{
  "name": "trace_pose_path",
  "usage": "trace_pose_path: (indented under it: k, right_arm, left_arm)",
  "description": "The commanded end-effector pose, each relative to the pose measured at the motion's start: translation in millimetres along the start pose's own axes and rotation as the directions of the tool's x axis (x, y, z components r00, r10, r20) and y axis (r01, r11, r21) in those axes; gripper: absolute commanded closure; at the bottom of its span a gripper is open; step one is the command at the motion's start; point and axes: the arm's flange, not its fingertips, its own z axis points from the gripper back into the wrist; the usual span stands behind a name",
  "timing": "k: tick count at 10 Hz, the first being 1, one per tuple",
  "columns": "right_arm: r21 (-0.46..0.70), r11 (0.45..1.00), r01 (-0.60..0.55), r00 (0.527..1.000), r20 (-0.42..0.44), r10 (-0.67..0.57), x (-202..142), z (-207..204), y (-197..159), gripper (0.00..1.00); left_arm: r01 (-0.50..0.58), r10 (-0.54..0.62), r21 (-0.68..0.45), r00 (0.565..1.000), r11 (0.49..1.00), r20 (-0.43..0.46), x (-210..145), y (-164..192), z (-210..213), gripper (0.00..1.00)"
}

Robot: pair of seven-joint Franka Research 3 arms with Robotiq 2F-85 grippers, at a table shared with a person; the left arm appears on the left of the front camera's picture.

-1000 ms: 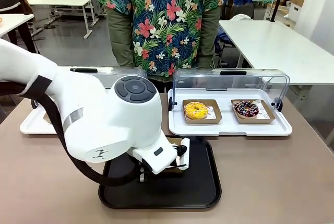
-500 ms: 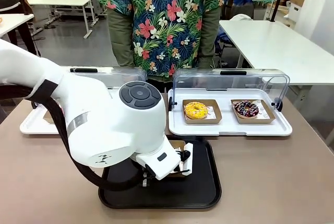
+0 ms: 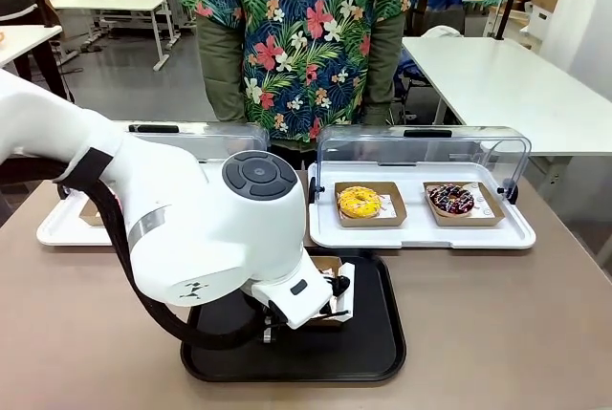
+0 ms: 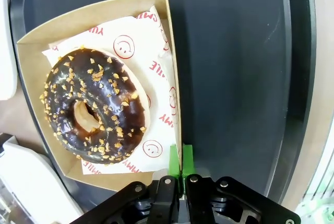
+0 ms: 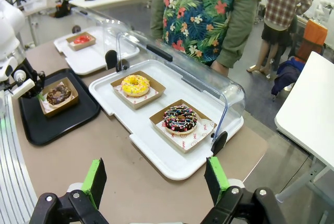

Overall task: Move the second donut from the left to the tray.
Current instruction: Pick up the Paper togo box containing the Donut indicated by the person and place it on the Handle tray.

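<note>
The chocolate-iced donut [image 4: 94, 112] with pale sprinkles lies in its brown cardboard holder [image 4: 99, 15] on the black tray [image 4: 235, 51]. My left gripper [image 4: 180, 162] has its green pads pinched on the holder's side wall, beside the donut. From the front, the left arm hides most of this; a corner of the holder [image 3: 329, 267] shows on the tray [image 3: 373, 353] by the left gripper [image 3: 337, 299]. The right wrist view shows the donut [image 5: 58, 94] on the tray [image 5: 78, 114] far off to its left. My right gripper [image 5: 155, 179] hangs open above the table, holding nothing.
A white display tray [image 3: 421, 233] with its clear lid raised holds a yellow donut [image 3: 359, 202] and a dark streaked donut [image 3: 450, 199]. A second display tray [image 3: 62, 228] sits at the left, with a red donut [image 5: 81, 39]. A person [image 3: 296, 28] stands at the far side.
My left arm has shifted slightly right and lower over the black tray, bringing the holder down with it. The right arm and the person have not moved.
</note>
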Motion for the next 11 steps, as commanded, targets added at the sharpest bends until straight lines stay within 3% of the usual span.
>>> trace_pose_path:
  k: [1, 2, 3, 4, 6, 7, 8, 11]
  right_arm:
    - [-0.008, 1.0, -0.024, 0.999, 0.035, 0.024, 0.2, -1.9, -2.0, 0.0]
    - [-0.008, 1.0, -0.024, 0.999, 0.035, 0.024, 0.2, -1.9, -2.0, 0.0]
    - [-0.008, 1.0, -0.024, 0.999, 0.035, 0.024, 0.2, -1.9, -2.0, 0.0]
    - [-0.008, 1.0, -0.024, 0.999, 0.035, 0.024, 0.2, -1.9, -2.0, 0.0]
    - [-0.008, 1.0, -0.024, 0.999, 0.035, 0.024, 0.2, -1.9, -2.0, 0.0]
    - [-0.008, 1.0, -0.024, 0.999, 0.035, 0.024, 0.2, -1.9, -2.0, 0.0]
    - [-0.008, 1.0, -0.024, 0.999, 0.035, 0.024, 0.2, -1.9, -2.0, 0.0]
    - [-0.008, 1.0, -0.024, 0.999, 0.035, 0.024, 0.2, -1.9, -2.0, 0.0]
  left_arm:
    - [0.004, -0.004, -0.013, 1.0, 1.0, 0.025, 0.4, 6.8, -7.3, 0.91]
    - [0.007, -0.007, -0.005, 1.0, 1.0, 0.028, -0.1, 6.2, -5.7, 0.4]
    - [0.008, -0.008, -0.003, 0.999, 1.0, 0.033, -0.5, 6.4, -3.7, 0.32]
    - [0.005, -0.005, -0.002, 0.999, 1.0, 0.035, -1.2, 6.3, -0.3, 0.0]
    - [-0.008, 0.008, 0.013, 0.999, 1.0, 0.039, -3.2, 6.8, 10.6, 0.0]
    - [-0.022, 0.021, 0.022, 0.998, 1.0, 0.052, -6.1, 8.8, 20.3, 0.06]
    - [-0.02, 0.019, 0.025, 0.998, 0.999, 0.064, -9.1, 9.1, 28.3, 0.0]
    - [-0.012, 0.008, 0.032, 0.994, 0.999, 0.111, -22.7, 5.7, 64.2, 0.0]
